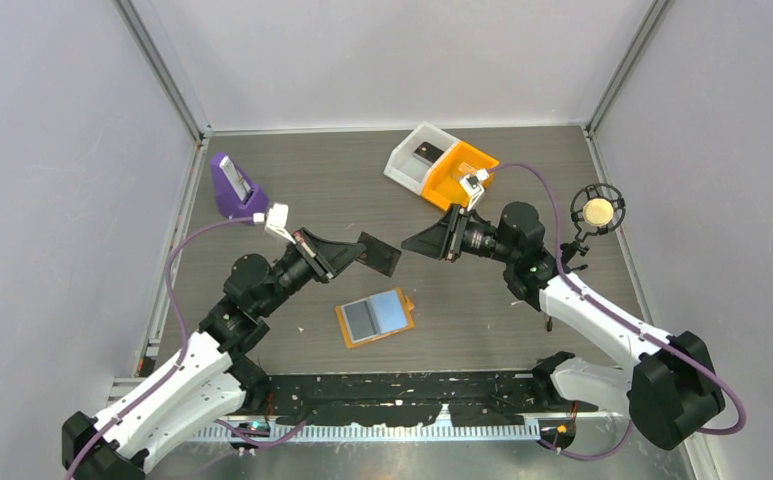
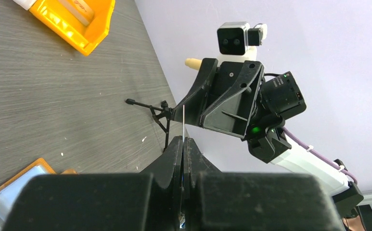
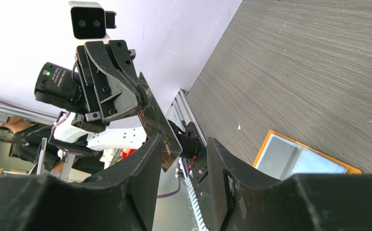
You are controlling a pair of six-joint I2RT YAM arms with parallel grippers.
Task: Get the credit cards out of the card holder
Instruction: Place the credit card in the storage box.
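Left end effector clamped, raised; right end effector facing it, jaws apart.

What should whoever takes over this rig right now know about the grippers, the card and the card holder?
Left gripper: shut on a dark card, held in the air between the arms.
Right gripper: open, jaws apart at the card's free end, not gripping it.
Card holder: lying open on the table, neither gripper touching it.
Done: one card is out.
Left: probably the handover to the right gripper; whether more cards sit in the holder cannot be told.
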